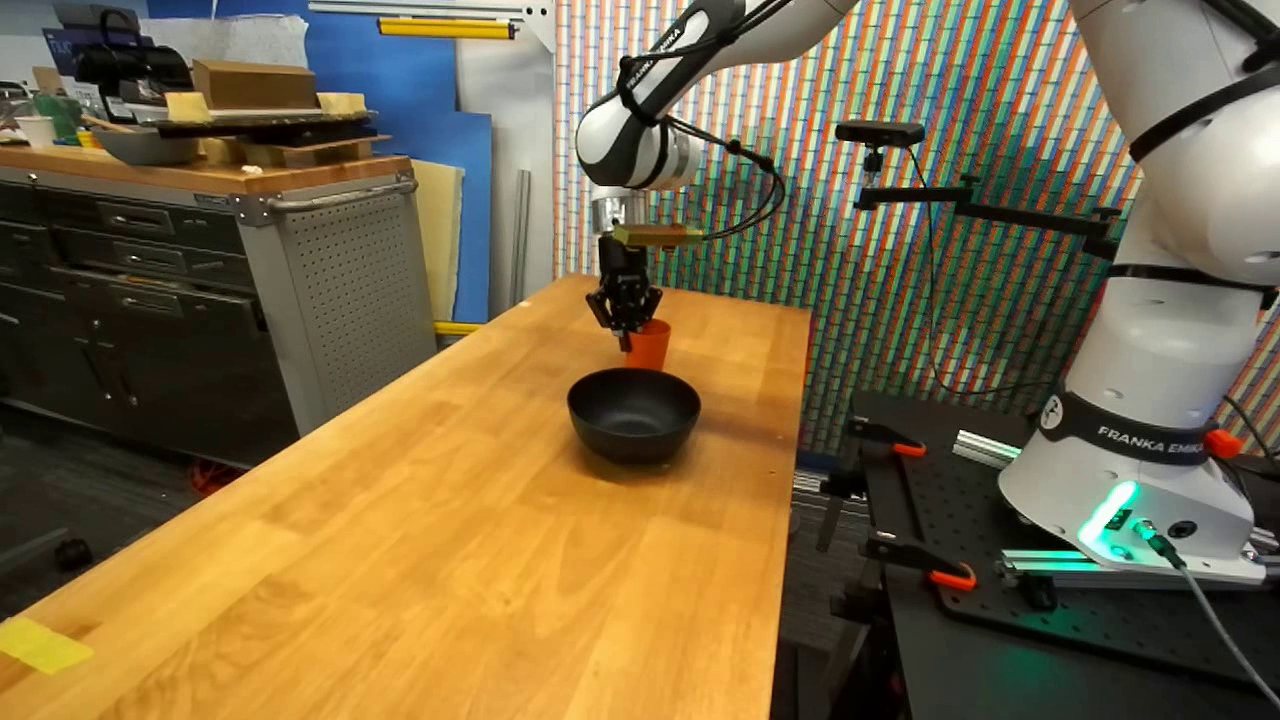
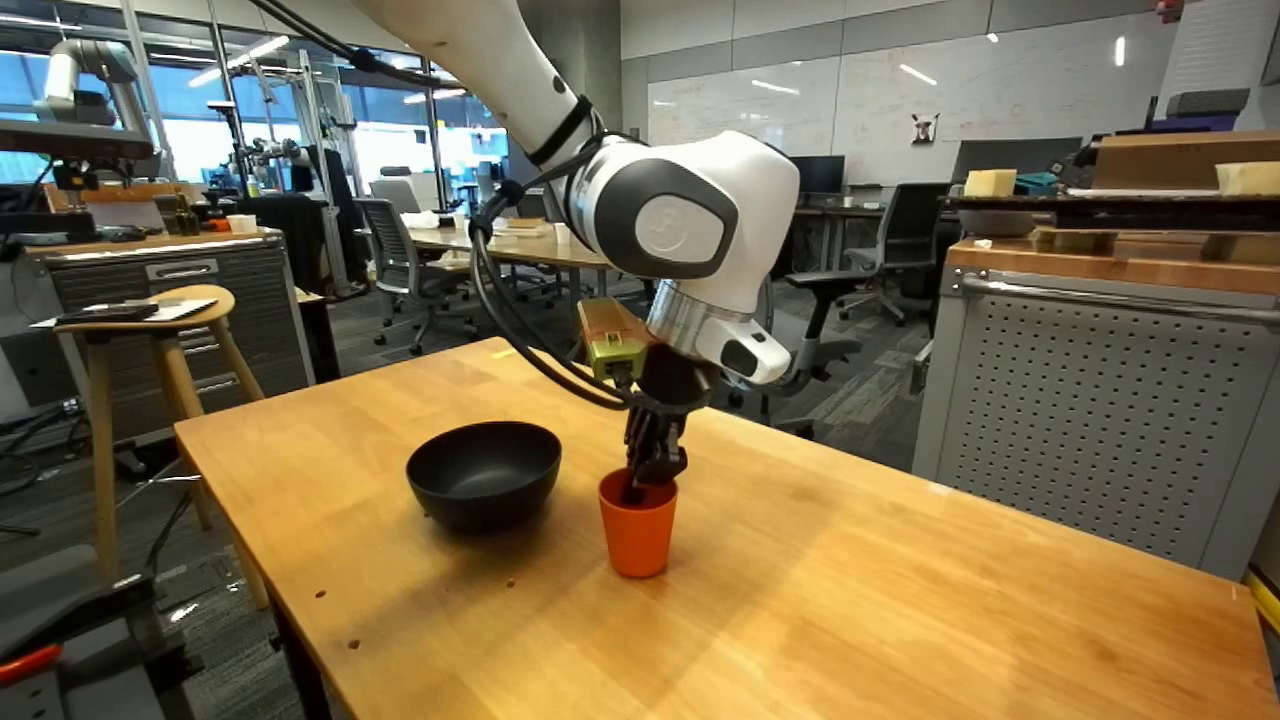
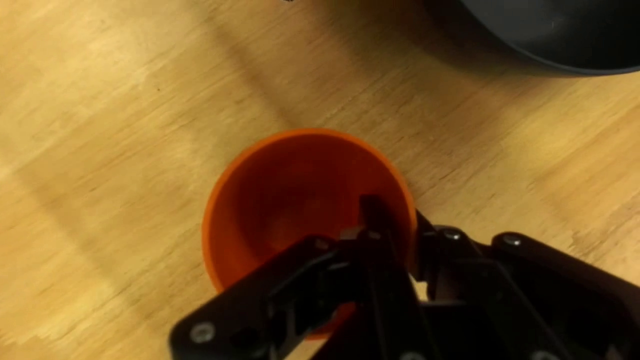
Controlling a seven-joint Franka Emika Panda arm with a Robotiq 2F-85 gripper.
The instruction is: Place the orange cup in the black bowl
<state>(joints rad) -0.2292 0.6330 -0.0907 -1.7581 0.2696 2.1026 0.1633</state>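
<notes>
Orange and apparently resting on the wooden table, the cup is standing upright under the claw. Set close together, the claw's fingers are straddling the cup's wall, one inside, one outside, and apparently pinching it. The black bowl is sitting near the cup but apart, to its left in an exterior view; the coming move is probably needing a lift, then a sideways carry that way.
</notes>
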